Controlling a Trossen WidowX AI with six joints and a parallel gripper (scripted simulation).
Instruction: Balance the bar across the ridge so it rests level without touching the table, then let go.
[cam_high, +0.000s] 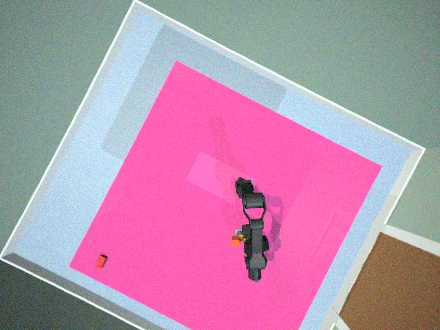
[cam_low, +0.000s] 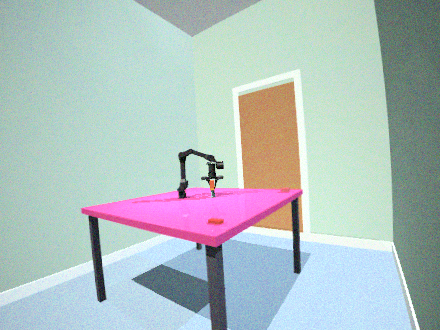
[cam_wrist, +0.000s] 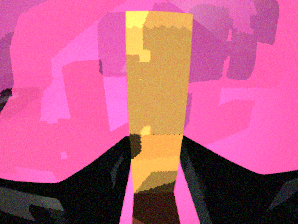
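One yellow-orange bar (cam_high: 242, 238) (cam_low: 212, 185) (cam_wrist: 160, 85) was clamped in the one gripper (cam_low: 212, 181) (cam_wrist: 154, 141), above the pink table (cam_high: 150, 200) (cam_low: 160, 215). Two red blocks were seen in the exterior view; the ridge was largely hidden.

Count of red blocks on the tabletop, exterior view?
2: one near the closest table corner, one at the far right corner by the door. Others may be hidden behind the arm.

- Top: from overhead, far off, facing down on the square pink table (cam_high: 150, 200) (cam_low: 165, 215).
- Exterior: farther back, facing a table corner; shares the tabletop.
- Wrist: close, facing down.
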